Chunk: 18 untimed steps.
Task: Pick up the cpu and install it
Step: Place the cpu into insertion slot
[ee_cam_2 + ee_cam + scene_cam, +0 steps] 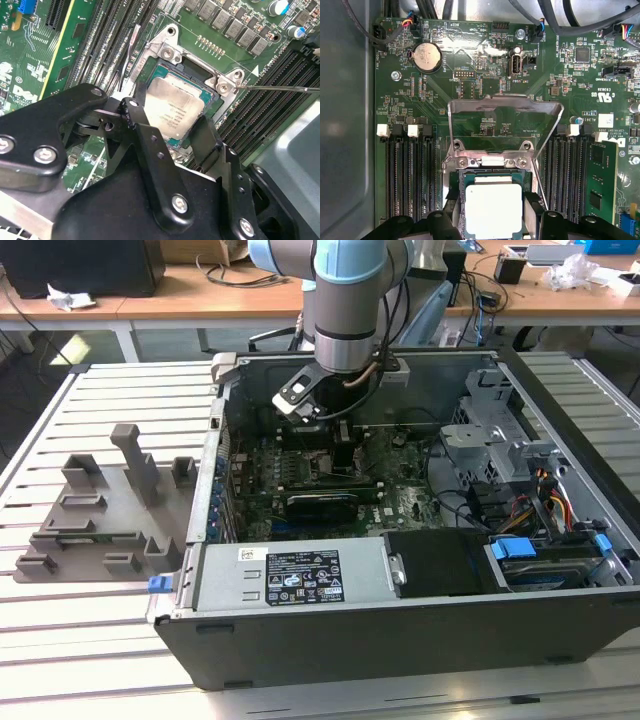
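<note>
My gripper [169, 127] hangs inside the open computer case [300, 640], fingers [134, 117] open on either side of the cpu [172, 112] — the chip sits over the motherboard socket [490, 161] directly beneath me. The case lies on a slatted table [100, 660] — wooden desks [200, 295] stand beyond.

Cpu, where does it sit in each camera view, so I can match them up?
Exterior view: hidden beneath the arm's wrist, over the motherboard.
Second wrist view: the cpu is at the socket, next to the silver screwed bracket.
First wrist view: the cpu is beside the same bracket.
Shared landmark: that bracket, in both wrist views.
</note>
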Each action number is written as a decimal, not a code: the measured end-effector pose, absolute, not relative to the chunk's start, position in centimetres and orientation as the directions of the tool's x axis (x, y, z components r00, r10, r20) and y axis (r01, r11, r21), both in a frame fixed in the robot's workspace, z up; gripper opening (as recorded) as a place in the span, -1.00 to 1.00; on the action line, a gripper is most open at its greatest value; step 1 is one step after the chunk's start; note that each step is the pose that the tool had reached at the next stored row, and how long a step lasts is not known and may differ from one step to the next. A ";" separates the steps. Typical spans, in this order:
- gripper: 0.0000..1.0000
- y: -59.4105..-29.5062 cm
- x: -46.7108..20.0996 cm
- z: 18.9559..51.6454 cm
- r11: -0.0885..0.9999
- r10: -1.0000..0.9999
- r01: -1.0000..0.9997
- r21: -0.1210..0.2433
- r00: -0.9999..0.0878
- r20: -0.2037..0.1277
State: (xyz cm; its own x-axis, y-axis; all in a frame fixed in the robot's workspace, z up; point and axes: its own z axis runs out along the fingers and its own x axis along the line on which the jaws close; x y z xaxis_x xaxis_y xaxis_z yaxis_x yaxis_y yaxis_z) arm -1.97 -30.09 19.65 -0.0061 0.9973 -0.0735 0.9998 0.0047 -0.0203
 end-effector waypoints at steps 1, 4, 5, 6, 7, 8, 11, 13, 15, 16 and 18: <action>0.23 -30.1 -2.0 19.7 0.005 0.997 1.000 -0.020 -0.006 -0.074; 0.23 -30.1 -2.0 19.6 0.005 0.997 1.000 -0.020 -0.006 -0.074; 0.23 -30.0 -2.0 19.6 0.004 0.997 1.000 -0.020 -0.006 -0.074; 0.23 -30.0 -2.0 19.6 0.004 0.997 1.000 -0.020 -0.006 -0.074; 0.23 -30.0 -2.0 19.6 0.004 0.997 1.000 -0.020 -0.006 -0.074; 0.23 -30.0 -2.1 19.6 0.004 0.997 1.000 -0.020 -0.005 -0.074; 0.23 -30.0 -2.2 19.6 0.002 0.997 1.000 -0.020 -0.004 -0.074; 0.23 -30.0 -2.2 19.6 0.002 0.997 1.000 -0.020 -0.004 -0.074; 0.23 -30.0 -2.2 19.6 0.002 0.997 1.000 -0.020 -0.004 -0.074; 0.23 -30.0 -2.2 19.7 0.002 0.997 1.000 -0.020 -0.004 -0.074; 0.23 -30.0 -2.2 20.2 0.002 0.997 1.000 -0.020 -0.004 -0.074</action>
